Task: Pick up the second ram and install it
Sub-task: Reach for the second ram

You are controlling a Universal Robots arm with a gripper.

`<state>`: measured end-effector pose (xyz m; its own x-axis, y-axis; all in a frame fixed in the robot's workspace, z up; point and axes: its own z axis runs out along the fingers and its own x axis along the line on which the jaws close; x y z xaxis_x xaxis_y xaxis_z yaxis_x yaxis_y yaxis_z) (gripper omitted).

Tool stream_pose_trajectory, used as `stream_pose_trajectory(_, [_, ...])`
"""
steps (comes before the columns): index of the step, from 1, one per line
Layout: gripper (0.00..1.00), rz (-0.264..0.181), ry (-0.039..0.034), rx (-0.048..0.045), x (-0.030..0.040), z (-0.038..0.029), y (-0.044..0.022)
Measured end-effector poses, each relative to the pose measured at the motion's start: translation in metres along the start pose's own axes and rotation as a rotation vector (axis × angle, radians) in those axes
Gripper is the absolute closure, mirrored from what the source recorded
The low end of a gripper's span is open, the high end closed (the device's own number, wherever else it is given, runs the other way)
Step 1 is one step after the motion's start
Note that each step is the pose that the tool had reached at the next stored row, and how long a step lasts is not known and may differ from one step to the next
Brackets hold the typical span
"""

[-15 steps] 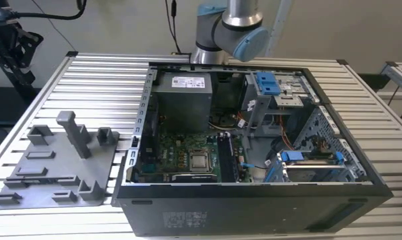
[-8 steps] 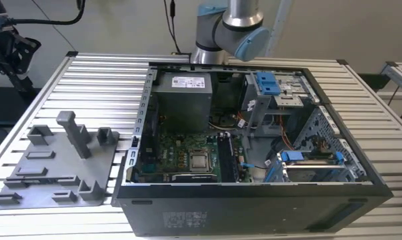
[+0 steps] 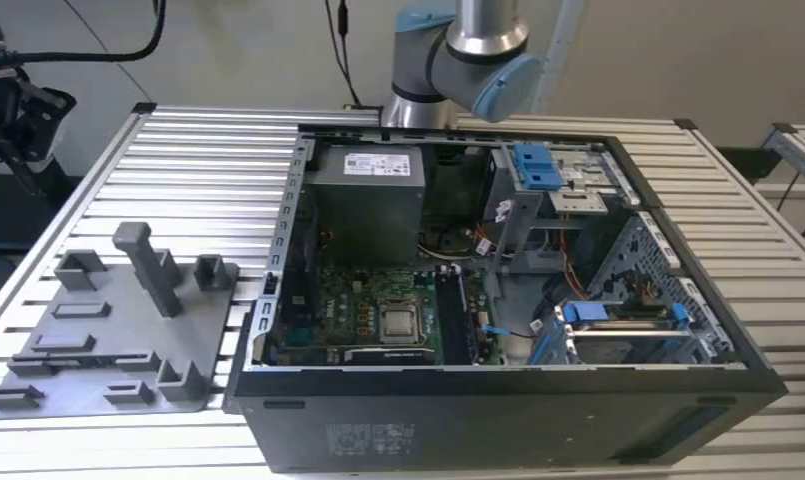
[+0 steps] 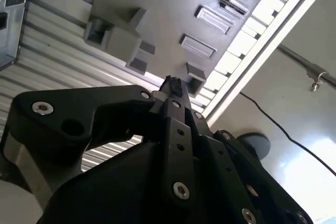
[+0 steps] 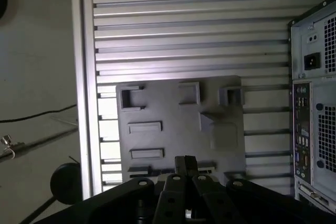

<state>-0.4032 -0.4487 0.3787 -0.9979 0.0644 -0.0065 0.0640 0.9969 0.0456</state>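
In both wrist views my gripper (image 5: 185,162) (image 4: 174,84) hangs well above the grey holder plate (image 5: 173,116) (image 4: 157,9), its black fingertips pressed together with nothing between them. A long dark strip (image 5: 149,171), apparently the second ram, stands on edge in a long slot near the plate's edge and passes partly behind the fingertips. In the exterior view that slot shows as a dark line (image 3: 89,359) near the front of the plate (image 3: 122,330). The motherboard's black slots (image 3: 458,318) lie inside the open computer case (image 3: 509,400).
The plate carries upright posts (image 3: 153,268) and several small brackets. It lies on a slatted metal table (image 3: 202,150), close to the case's rear panel (image 5: 310,124). The arm's base (image 3: 458,60) stands behind the case. Cables and a dark round foot (image 5: 65,182) lie past the table edge.
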Motion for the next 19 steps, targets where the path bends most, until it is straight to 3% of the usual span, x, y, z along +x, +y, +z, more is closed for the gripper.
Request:
stream_pose_trajectory(7, [0.89,-0.011,-0.0016,-0.0002,0.0073,0.0019,-0.0052])
stream_pose_trajectory(19, [0.89,-0.032,-0.0008,-0.0005,0.006,0.0036,-0.029])
